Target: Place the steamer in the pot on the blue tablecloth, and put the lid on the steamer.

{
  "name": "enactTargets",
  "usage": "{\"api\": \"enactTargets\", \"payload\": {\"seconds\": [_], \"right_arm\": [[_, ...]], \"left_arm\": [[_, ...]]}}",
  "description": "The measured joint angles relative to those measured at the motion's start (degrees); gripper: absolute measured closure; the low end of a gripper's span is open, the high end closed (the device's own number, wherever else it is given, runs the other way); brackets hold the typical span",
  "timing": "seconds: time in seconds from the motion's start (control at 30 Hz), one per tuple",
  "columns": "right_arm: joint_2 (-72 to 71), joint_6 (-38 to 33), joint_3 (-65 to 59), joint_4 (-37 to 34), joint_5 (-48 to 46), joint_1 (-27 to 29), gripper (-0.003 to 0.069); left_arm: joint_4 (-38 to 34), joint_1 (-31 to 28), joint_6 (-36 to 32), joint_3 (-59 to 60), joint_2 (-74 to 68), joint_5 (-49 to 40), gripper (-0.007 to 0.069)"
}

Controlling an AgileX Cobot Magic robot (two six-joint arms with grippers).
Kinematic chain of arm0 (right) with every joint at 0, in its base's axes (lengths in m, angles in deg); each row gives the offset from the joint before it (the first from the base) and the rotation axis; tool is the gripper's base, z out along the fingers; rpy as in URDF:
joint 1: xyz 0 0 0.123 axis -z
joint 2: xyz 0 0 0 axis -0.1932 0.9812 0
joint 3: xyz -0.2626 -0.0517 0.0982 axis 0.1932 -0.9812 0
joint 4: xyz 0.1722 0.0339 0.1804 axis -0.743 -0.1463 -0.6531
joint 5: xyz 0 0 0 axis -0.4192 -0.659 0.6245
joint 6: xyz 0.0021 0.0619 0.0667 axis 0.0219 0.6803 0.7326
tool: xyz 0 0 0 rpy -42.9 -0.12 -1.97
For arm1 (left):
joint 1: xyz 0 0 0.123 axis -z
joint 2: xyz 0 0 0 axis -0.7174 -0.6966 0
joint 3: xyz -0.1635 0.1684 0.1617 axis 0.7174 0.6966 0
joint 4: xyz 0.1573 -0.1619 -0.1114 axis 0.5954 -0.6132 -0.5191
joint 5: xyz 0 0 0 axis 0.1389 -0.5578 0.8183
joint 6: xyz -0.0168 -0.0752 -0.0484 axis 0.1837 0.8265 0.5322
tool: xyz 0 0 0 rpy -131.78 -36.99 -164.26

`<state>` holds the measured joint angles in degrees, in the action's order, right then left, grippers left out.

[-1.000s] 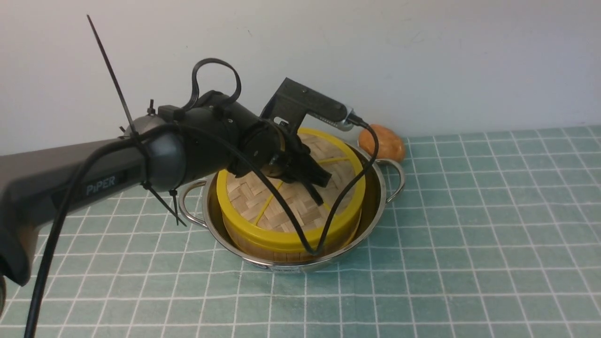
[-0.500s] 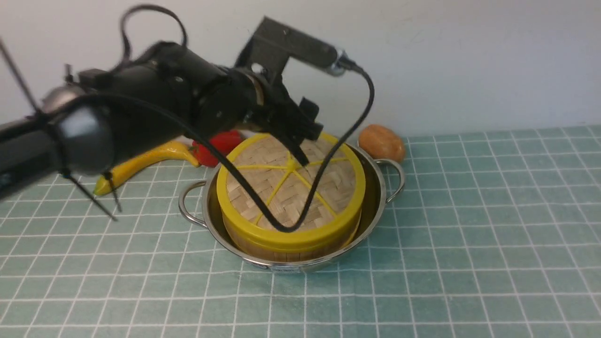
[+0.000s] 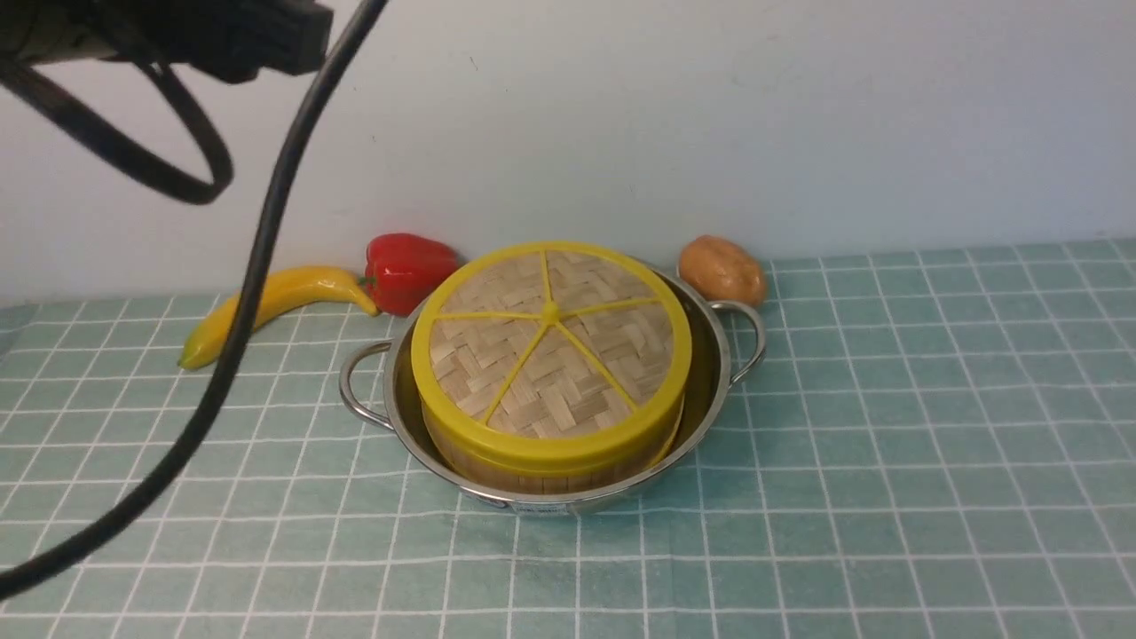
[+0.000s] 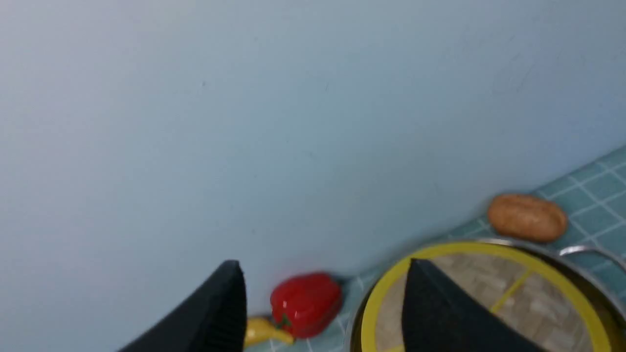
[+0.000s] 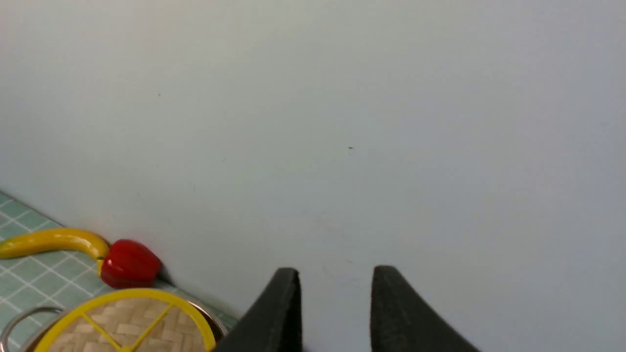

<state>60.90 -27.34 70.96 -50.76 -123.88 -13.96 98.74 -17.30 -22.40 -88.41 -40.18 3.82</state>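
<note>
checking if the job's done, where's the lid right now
In the front view the lid lies flat on the steamer inside the pot, with the red pepper behind it on the left and the brown potato on the right.

The left gripper had matte black fingers tapering to points, and the right gripper matched. A thick black cable looped from a dark arm housing.

steamer mostly under lid, yellow blur perhaps banana
</note>
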Motion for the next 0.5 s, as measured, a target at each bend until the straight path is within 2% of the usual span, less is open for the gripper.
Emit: {"api": "enactTargets", "payload": {"seconds": [0.07, 0.17, 0.33, 0.5], "right_arm": [[-5.0, -0.1, -5.3, 0.9, 0.1, 0.0, 0.0501], [-14.6, 0.3, -18.8, 1.3, 1.1, 0.0, 0.0568], [-28.1, 2.5, -41.0, 2.7, 12.3, 0.0, 0.0617], [-38.7, 8.0, -60.7, 9.2, 21.6, 0.0, 0.0620]], "left_arm": [[0.0, 0.0, 0.0, 1.4, 1.1, -2.0, 0.0312], [-0.7, 0.0, 0.0, 6.3, 4.5, -2.8, 0.0432], [-2.6, 0.0, 0.1, 18.9, 12.8, 0.8, 0.0620], [-3.8, 0.0, 1.6, 31.7, 22.4, 7.0, 0.0648]]}}
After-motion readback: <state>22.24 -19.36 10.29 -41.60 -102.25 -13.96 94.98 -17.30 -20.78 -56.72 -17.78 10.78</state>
